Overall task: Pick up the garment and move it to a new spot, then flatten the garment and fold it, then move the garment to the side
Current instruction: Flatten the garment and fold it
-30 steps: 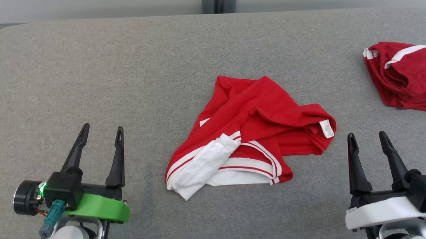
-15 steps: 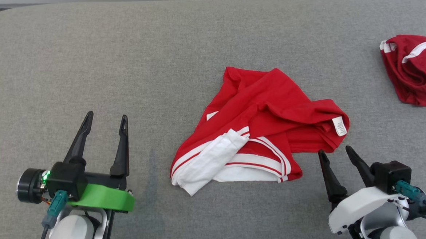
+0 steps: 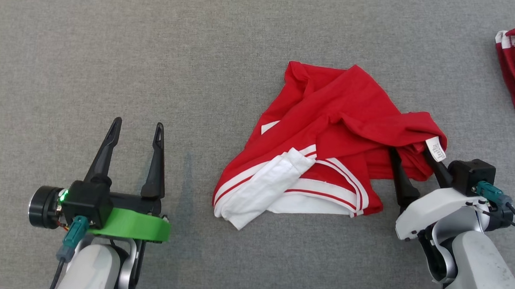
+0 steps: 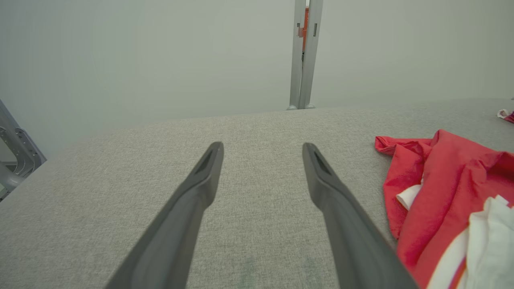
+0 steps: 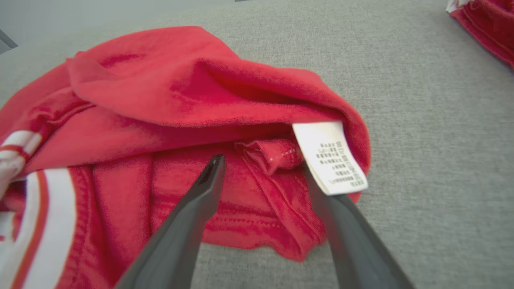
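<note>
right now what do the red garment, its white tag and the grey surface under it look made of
Red garment: soft matte knit, likely cotton jersey; it drapes in limp folds. White tag: thin printed label, flat and smooth; fibre unclear. Grey surface: matte woven upholstery-like fabric, fine heathered weave.

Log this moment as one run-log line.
stage: pre-grasp | left gripper: open, over grey fabric surface | right gripper: open, fingers straddling red garment edge by white label | lift: not yet

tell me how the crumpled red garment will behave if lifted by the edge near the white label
Probably floppy: the red garment lies in soft folds, so it should drape and unfurl. Likely light, being thin cloth. Its layers by the white label may slide apart if pinched singly.
</note>
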{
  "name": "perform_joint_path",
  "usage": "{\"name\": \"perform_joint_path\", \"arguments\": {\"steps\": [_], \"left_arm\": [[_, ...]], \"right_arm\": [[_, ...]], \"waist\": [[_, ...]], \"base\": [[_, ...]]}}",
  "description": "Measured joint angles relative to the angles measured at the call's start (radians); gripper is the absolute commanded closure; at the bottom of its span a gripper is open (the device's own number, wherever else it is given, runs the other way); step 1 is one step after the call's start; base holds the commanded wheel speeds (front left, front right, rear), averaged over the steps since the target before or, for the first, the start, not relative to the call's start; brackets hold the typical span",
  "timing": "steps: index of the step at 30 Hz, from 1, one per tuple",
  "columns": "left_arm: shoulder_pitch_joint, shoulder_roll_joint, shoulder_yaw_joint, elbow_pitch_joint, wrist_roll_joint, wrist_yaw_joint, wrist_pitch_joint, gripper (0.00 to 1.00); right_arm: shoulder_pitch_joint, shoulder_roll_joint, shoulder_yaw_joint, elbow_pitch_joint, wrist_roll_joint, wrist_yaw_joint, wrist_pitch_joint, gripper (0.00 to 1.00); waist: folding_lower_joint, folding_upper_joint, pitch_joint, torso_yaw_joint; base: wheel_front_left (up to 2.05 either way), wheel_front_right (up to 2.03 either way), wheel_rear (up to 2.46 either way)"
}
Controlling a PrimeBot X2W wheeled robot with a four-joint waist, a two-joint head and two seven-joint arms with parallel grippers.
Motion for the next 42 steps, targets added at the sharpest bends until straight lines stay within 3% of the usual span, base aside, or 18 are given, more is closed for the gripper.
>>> {"name": "perform_joint_path", "arguments": {"steps": [2, 3, 9, 15, 24, 25, 26, 27, 33, 38, 42], "left_arm": [[-0.002, 0.000, 0.002, 0.001, 0.002, -0.001, 0.000, 0.00], [-0.003, -0.001, 0.002, 0.002, 0.002, -0.001, -0.001, 0.00], [-0.005, -0.002, 0.005, 0.007, 0.005, -0.004, -0.003, 0.00], [-0.004, -0.002, 0.016, 0.005, 0.010, -0.004, -0.004, 0.00], [0.009, 0.000, 0.027, -0.006, 0.012, -0.004, -0.004, 0.00], [0.009, 0.000, 0.027, -0.006, 0.012, -0.004, -0.004, 0.00], [0.010, 0.001, 0.026, -0.006, 0.012, -0.005, -0.004, 0.00], [0.010, 0.001, 0.026, -0.006, 0.013, -0.005, -0.004, 0.00], [0.012, 0.003, 0.030, -0.004, 0.013, -0.006, -0.004, 0.00], [0.042, 0.008, 0.042, 0.000, 0.012, -0.001, -0.004, 0.00], [0.064, 0.016, 0.051, 0.000, 0.010, 0.005, -0.004, 0.00]], "right_arm": [[-0.012, 0.006, -0.002, 0.014, 0.002, 0.000, -0.018, 0.83], [-0.017, 0.008, -0.003, 0.020, 0.002, 0.000, -0.025, 1.00], [-0.011, 0.010, -0.021, 0.008, 0.017, 0.000, -0.080, 1.00], [0.083, 0.003, -0.064, -0.083, 0.038, 0.000, -0.106, 1.00], [0.191, 0.002, -0.272, -0.137, 0.052, 0.000, -0.099, 1.00], [0.191, 0.005, -0.287, -0.126, 0.052, 0.000, -0.099, 0.99], [0.191, 0.007, -0.303, -0.109, 0.051, 0.000, -0.099, 0.71], [0.191, 0.009, -0.316, -0.089, 0.047, 0.000, -0.099, 0.00], [0.179, 0.027, -0.368, -0.069, 0.025, 0.000, -0.163, 0.00], [0.193, 0.042, -0.400, -0.156, -0.020, 0.000, -0.198, 0.00], [0.215, 0.051, -0.360, -0.267, -0.062, 0.000, -0.205, 0.00]], "waist": [[0.0000, 0.0000, 0.005, 0.001], [0.0000, 0.0000, 0.005, -0.001], [0.0000, 0.0000, -0.002, -0.013], [0.0000, 0.0000, -0.019, -0.026], [0.0000, 0.0000, -0.028, -0.050], [0.0000, 0.0000, -0.028, -0.051], [0.0000, 0.0000, -0.027, -0.051], [0.0000, 0.0000, -0.026, -0.051], [0.0000, 0.0000, -0.028, -0.042], [0.0000, 0.0000, -0.046, -0.046], [0.0000, 0.0000, -0.069, -0.050]], "base": [[0.00, 0.00, 0.00], [0.00, 0.00, 0.00], [0.00, 0.00, 0.00], [0.00, 0.00, 0.00], [0.00, 0.00, 0.00], [0.00, 0.00, 0.00], [0.00, 0.00, 0.00], [0.00, 0.00, 0.00], [0.00, 0.00, 0.00], [0.00, 0.00, 0.00], [0.00, 0.00, 0.00]]}}
